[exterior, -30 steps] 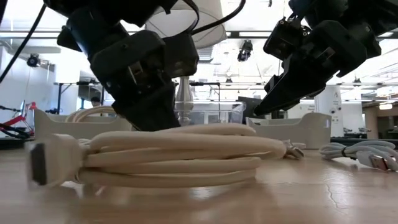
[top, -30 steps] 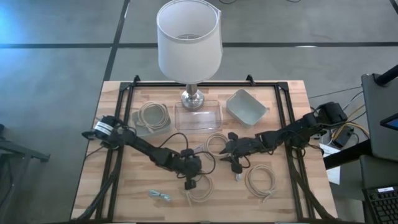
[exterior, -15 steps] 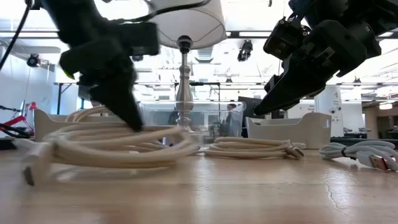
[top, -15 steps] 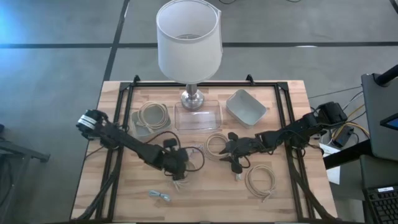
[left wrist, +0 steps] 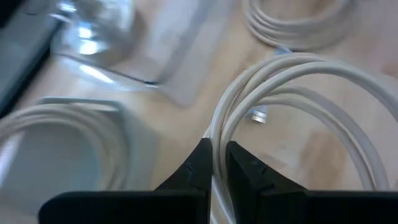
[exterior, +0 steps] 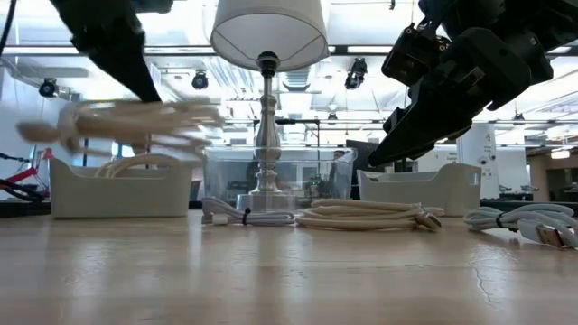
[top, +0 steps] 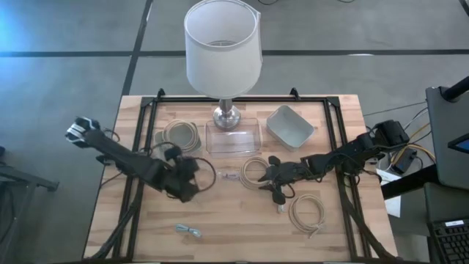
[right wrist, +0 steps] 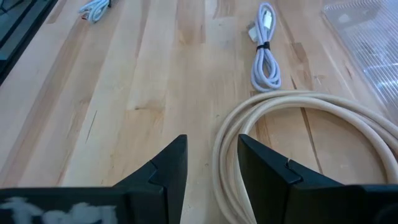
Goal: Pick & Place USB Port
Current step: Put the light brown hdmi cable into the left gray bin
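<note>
The left hand (top: 192,176) pinches a coiled cream cable (left wrist: 292,106) and holds it clear of the worktop (top: 242,220), just beside the left bin (top: 163,152) that holds another coil. The right hand (top: 272,185) hangs spread over a second cream coil (right wrist: 298,124) near the clear tray (top: 233,136)

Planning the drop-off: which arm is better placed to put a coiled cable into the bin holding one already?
Left. Its gripper holds a coiled cable lifted beside that bin; the right gripper hovers mid-table, jaws open.
</note>
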Action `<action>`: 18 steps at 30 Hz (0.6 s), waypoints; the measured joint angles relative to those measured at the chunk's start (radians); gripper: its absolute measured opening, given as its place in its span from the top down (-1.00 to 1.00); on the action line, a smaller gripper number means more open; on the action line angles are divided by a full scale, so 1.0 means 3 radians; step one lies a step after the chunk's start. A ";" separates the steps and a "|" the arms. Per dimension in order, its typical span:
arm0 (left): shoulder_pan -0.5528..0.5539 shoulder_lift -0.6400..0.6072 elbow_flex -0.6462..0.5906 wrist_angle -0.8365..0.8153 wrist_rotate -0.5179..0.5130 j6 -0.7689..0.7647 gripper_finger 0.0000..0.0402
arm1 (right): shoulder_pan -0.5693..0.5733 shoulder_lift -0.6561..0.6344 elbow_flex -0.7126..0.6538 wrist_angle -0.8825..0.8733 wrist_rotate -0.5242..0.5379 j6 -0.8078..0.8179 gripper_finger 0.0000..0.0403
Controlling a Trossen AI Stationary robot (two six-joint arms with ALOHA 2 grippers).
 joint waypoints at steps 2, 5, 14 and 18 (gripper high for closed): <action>-0.0001 -0.0160 0.0001 -0.0186 -0.0117 -0.0042 0.84 | 0.0000 0.0000 0.0000 0.0000 0.0000 0.0001 0.33; -0.0001 -0.0365 0.0001 -0.0448 -0.0413 -0.0045 0.84 | 0.0000 0.0000 0.0000 -0.0001 0.0000 0.0001 0.33; 0.0096 -0.0681 0.0006 -0.1104 -0.1430 -0.0046 0.83 | 0.0000 0.0000 0.0000 -0.0001 0.0000 0.0001 0.33; 0.0229 -0.0685 0.0002 -0.1315 -0.1667 -0.0153 0.83 | 0.0000 0.0000 0.0000 -0.0001 0.0000 0.0001 0.33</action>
